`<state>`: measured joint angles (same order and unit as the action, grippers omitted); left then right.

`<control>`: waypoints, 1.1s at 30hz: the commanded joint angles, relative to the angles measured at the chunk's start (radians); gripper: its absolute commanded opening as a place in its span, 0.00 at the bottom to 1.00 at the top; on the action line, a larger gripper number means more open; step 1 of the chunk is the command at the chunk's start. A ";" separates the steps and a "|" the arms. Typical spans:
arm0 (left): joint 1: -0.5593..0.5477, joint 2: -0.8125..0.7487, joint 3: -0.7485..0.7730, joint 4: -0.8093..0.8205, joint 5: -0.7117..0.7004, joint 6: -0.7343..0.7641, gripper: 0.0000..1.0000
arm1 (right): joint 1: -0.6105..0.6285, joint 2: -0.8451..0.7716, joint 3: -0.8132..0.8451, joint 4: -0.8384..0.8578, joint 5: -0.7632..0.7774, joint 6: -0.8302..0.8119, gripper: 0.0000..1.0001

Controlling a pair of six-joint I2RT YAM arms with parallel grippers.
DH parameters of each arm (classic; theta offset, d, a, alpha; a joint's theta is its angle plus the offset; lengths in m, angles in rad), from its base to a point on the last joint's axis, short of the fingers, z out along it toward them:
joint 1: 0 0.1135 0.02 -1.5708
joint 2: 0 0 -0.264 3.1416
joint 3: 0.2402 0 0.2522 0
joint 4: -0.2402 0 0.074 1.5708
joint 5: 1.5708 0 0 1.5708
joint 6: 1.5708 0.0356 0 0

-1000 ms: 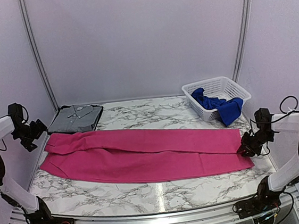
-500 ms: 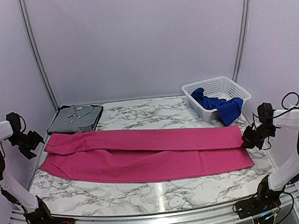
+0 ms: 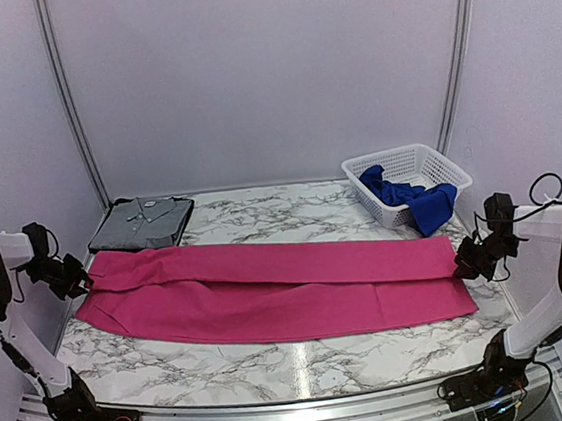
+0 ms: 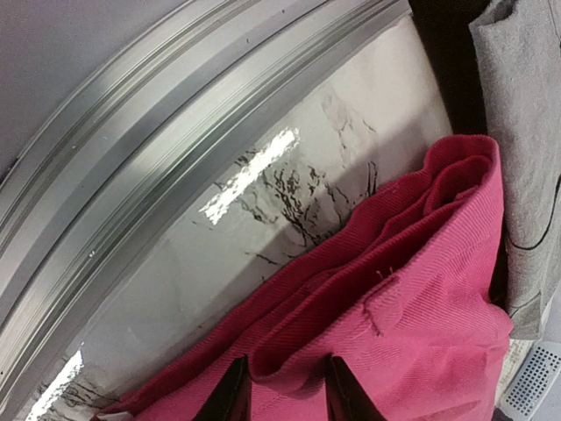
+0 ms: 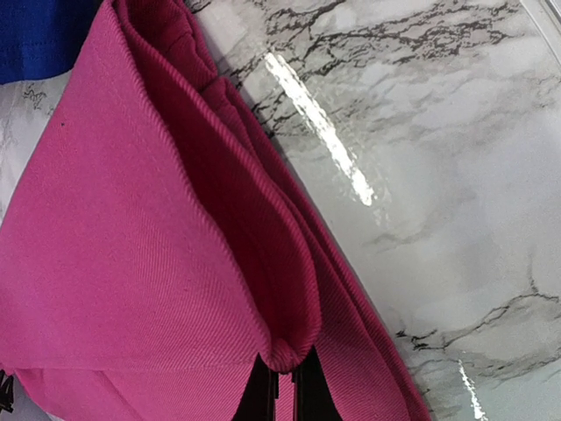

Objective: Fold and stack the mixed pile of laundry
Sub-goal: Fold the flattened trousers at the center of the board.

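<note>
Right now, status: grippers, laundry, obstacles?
Right gripper shut on large magenta-pink cloth garment, right end. Left gripper astride its left end, grip unclear. Royal blue cloth garment in white mesh basket. No obstruction seen.

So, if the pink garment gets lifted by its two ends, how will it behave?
Probably floppy: the pink garment lies in soft folds and would likely sag in the middle. Its layers may slide apart, since they sit loosely stacked at the end pinched by the right fingers.
</note>
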<state>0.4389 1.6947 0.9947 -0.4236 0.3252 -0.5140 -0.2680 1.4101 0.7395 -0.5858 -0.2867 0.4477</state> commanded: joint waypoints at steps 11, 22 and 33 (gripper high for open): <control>0.001 -0.111 0.201 -0.062 0.023 -0.070 0.00 | -0.049 -0.094 0.222 -0.097 -0.044 0.004 0.00; 0.078 -0.344 0.089 -0.275 -0.049 -0.051 0.00 | -0.127 -0.297 0.129 -0.297 -0.011 -0.003 0.00; 0.121 -0.325 -0.210 -0.295 -0.157 -0.034 0.00 | -0.175 -0.265 -0.119 -0.153 0.000 0.030 0.00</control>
<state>0.5415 1.2934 0.8154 -0.7101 0.2592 -0.5610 -0.4183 1.0958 0.6289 -0.8333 -0.3264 0.4618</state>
